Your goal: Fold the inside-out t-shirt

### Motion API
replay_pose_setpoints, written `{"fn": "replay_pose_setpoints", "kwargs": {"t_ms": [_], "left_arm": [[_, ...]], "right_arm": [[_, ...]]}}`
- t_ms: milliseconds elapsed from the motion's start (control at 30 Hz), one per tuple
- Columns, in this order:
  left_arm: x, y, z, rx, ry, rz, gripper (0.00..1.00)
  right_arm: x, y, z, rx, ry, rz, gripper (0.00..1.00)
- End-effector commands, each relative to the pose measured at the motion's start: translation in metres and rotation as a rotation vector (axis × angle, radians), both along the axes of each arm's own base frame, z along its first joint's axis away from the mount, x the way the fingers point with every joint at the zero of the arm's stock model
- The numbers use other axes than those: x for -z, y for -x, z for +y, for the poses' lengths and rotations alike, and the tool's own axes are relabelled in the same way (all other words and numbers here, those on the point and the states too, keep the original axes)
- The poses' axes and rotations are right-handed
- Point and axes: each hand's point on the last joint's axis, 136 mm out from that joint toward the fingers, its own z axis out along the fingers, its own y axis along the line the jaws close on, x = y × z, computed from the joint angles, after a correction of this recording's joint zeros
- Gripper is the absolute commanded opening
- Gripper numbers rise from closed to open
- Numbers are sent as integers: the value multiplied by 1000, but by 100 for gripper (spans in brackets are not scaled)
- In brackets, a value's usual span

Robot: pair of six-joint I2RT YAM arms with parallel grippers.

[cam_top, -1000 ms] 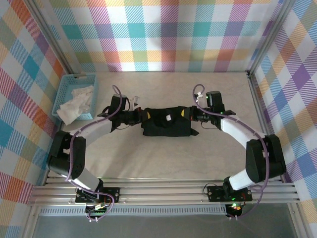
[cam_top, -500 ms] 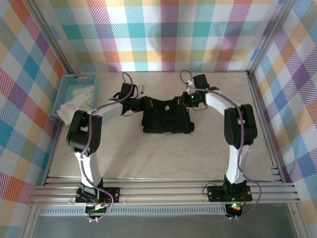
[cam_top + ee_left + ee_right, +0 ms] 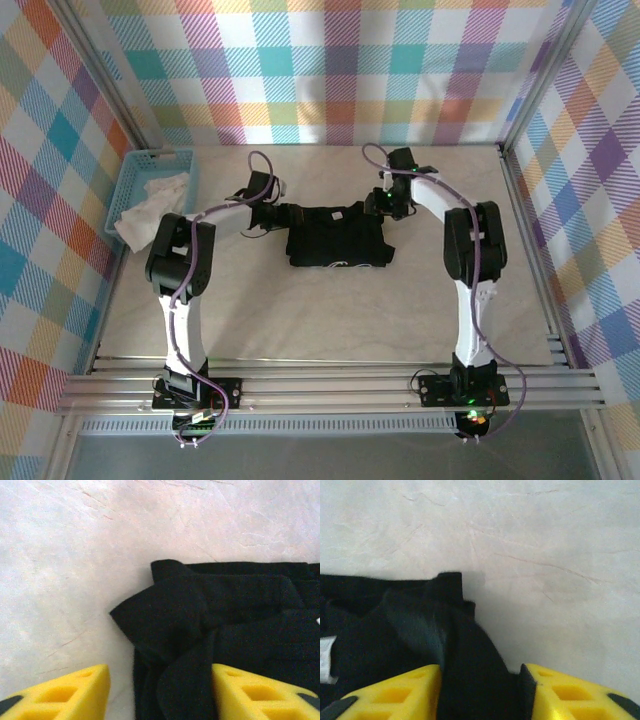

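The black t-shirt (image 3: pixel 338 238) lies folded into a compact rectangle in the middle of the table, with a small white label (image 3: pixel 340 214) near its far edge. At its far left corner sits my left gripper (image 3: pixel 284 213). In the left wrist view that gripper (image 3: pixel 160 672) stands open, a rumpled corner of the t-shirt (image 3: pixel 200 615) lying between its yellow fingers (image 3: pixel 65 692). At the far right corner, my right gripper (image 3: pixel 379 204) is open too. In the right wrist view black t-shirt cloth (image 3: pixel 420 630) fills the gap of this gripper (image 3: pixel 481 670).
A light-blue basket (image 3: pixel 128 190) holding a white cloth (image 3: pixel 150 205) stands at the left edge of the table. Plaid walls close in the back and both sides. Bare table (image 3: pixel 330 310) stretches between the shirt and the arm bases.
Both arms carried the gripped edge of the shirt toward the back, leaving it laid out as a flat rectangle. Both grippers, shut on the cloth before, have now opened.
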Motion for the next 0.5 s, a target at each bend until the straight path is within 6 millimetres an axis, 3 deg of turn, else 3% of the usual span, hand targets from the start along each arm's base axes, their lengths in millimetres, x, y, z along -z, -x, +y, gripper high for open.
{"fn": "replay_pose_setpoints", "kwargs": {"t_ms": [0, 67, 167, 333, 467], "left_arm": [[-34, 12, 18, -45, -29, -47, 66], [-37, 28, 11, -26, 34, -34, 75], [-28, 44, -5, 15, 122, 31, 74], [-7, 51, -20, 59, 167, 118, 57], [10, 54, -24, 64, 176, 163, 39]], "right_arm": [[-37, 28, -7, -16, -23, -40, 52], [-35, 49, -3, -17, -82, -7, 60], [-22, 70, 6, -12, -164, 61, 74], [-1, 75, 20, -3, -255, 120, 80], [16, 72, 31, 6, -313, 158, 79]]}}
